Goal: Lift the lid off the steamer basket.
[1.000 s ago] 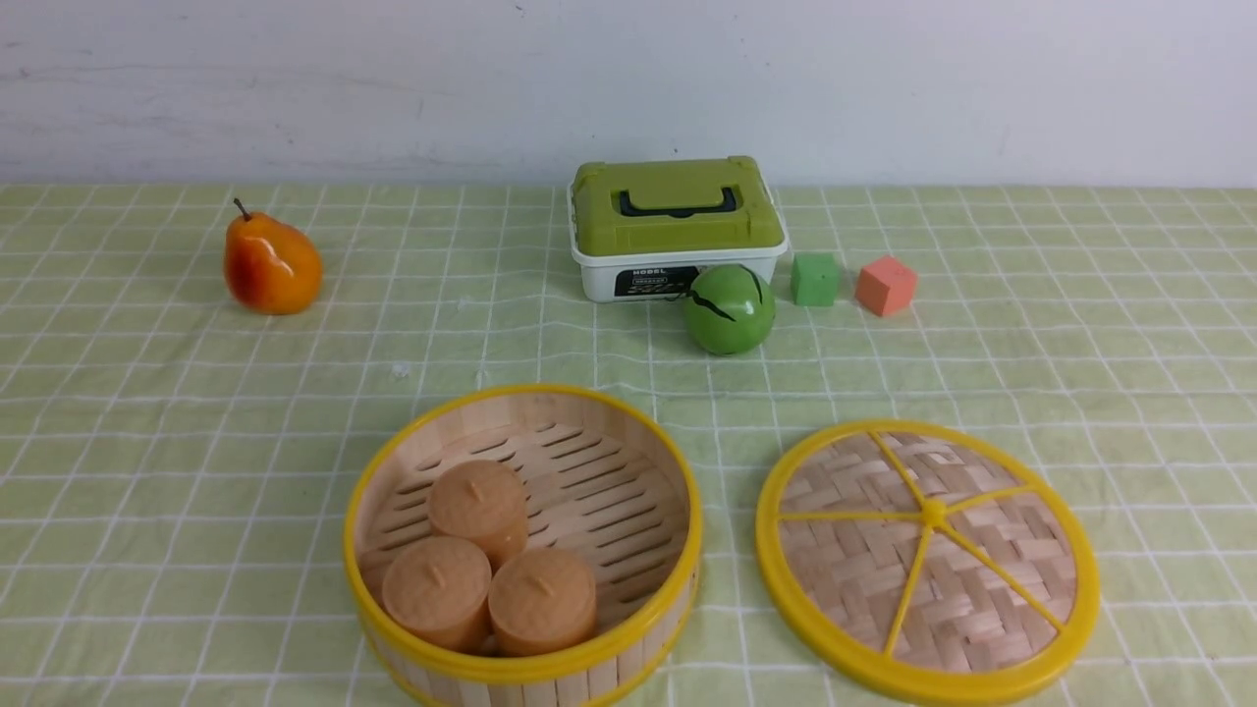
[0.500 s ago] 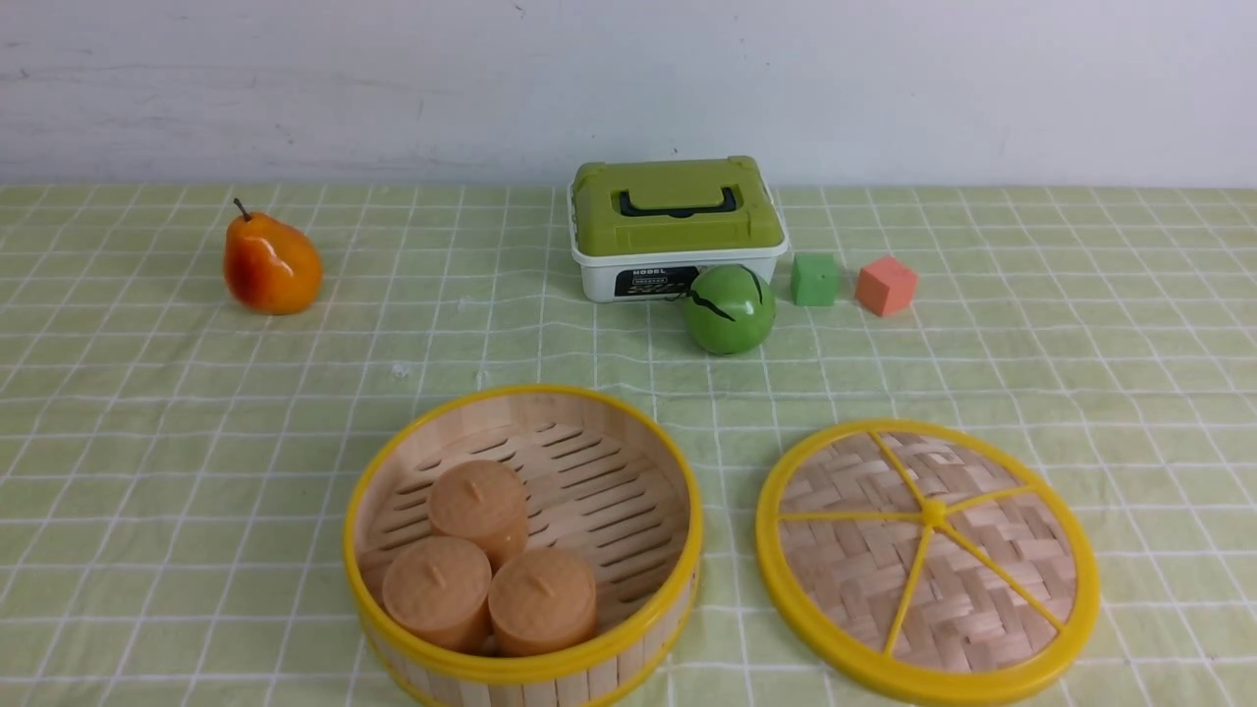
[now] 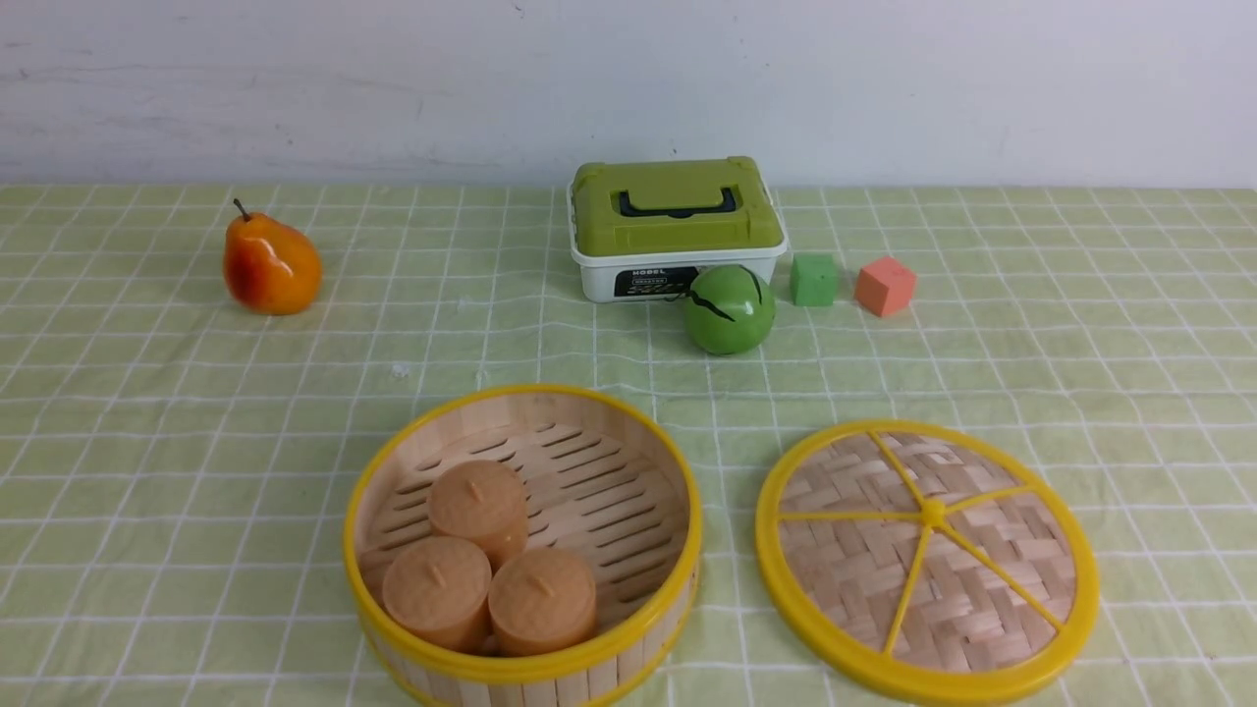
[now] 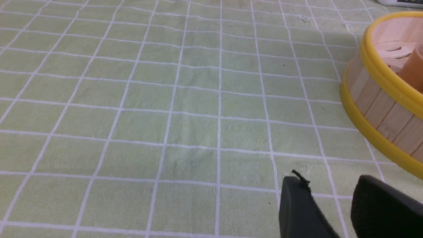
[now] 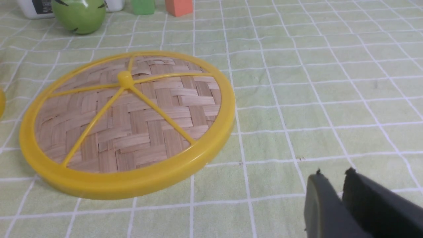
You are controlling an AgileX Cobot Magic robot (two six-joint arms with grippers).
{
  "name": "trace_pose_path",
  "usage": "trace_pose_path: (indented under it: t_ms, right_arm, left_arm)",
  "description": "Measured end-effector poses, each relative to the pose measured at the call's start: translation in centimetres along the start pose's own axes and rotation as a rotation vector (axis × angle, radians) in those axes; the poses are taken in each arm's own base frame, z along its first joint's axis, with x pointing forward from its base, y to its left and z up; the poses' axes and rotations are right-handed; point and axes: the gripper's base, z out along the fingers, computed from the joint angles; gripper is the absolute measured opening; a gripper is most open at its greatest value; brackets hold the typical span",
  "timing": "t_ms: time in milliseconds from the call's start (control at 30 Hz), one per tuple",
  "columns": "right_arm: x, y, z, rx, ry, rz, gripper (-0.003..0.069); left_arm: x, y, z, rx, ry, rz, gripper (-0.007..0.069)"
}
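A pale wall [image 3: 628, 88] backs a worktop [image 3: 147, 442] under green cloth with a white grid. Far left, a pear [image 3: 271, 265] stands alone. Over by the basket's outer wall, the left hand [image 4: 330, 198] hangs low above bare cloth, its fingers spread with a clear gap and nothing between them. Centre front, the basket [image 3: 522, 550] sits uncovered, with three tan cakes [image 3: 488, 570] bunched at its near left side on the slotted floor. Behind it sits a white box [image 3: 676, 228], green top shut, with a green ball [image 3: 729, 308] touching its front. Next come a green cube [image 3: 815, 279] and an orange cube [image 3: 885, 285]. Front right, the lid [image 3: 927, 558] lies flat on the cloth just beside the basket, apart from it. Beside the lid, the right hand [image 5: 333, 180] is empty, its fingers parted by only a thin slit.
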Motion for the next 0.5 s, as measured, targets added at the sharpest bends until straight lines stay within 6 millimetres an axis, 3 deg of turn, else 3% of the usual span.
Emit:
trace_pose_path:
  t_ms: [500]
  right_arm:
    - [0.00,0.00,0.00,0.000,0.000,0.001,0.0099]
  left_arm:
    - [0.00,0.00,0.00,0.000,0.000,0.000,0.0239]
